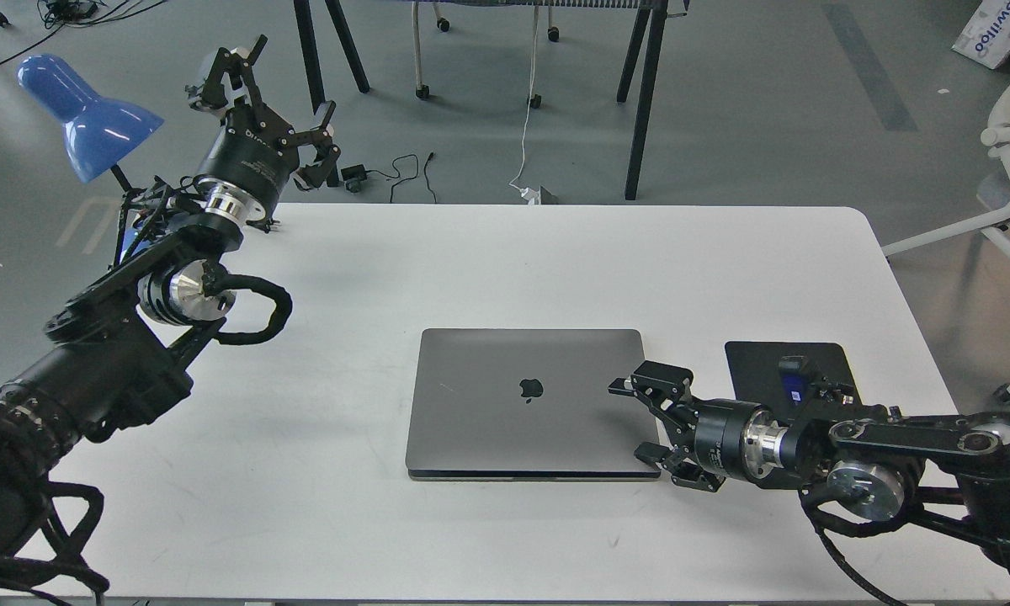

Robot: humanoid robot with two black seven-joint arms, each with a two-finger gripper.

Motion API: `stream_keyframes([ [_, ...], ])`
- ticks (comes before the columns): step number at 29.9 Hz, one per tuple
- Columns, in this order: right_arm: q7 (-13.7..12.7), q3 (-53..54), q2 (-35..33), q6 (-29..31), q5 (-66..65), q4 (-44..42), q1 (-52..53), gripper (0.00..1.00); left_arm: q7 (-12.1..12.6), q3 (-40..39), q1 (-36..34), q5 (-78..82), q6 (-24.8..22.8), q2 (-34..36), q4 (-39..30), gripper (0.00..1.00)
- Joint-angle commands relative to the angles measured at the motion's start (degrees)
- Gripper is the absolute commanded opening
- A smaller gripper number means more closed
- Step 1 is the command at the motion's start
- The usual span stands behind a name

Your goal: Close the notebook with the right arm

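From the head view, your right gripper (635,421) sits at the end of the right arm (892,446), low over the table (555,252), with its two fingers spread apart: one fingertip reaches over the near right part of the lid, the other lies at the lid's right front corner. Nothing is held between them.

The notebook (526,404) lies just to the left of that gripper, flat on the table with its lid down and the dark apple logo (531,388) facing up. You cannot tell whether the fingertips actually touch the lid.

Behind the gripper's wrist, to its right, a black mousepad (757,370) lies on the table, partly covered by the arm.

Your left gripper (282,97) is well away to the left and farther back, raised above the table's far left corner, its fingers splayed wide and empty. A blue lamp (84,114) stands just to the left of it.
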Motion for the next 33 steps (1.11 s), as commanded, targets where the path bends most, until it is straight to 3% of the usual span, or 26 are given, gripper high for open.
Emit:
stream_keyframes([
  [1,0.0,0.01,0.23,-0.02,0.0,-0.93,-0.39,1.0,0.0,0.0,0.0,0.0,0.0,0.07,0.0,1.0],
  [22,0.52,1.93,1.02,0.15,-0.27,-1.02,-0.66,1.0,0.0,-0.09,0.0,0.0,0.0,-0.02,0.0,1.0],
  [33,0.35,33.47,-1.27,0.68,-0.36,-2.24,-0.57,1.0,0.0,-0.09,0.0,0.0,0.0,-0.02,0.0,1.0],
])
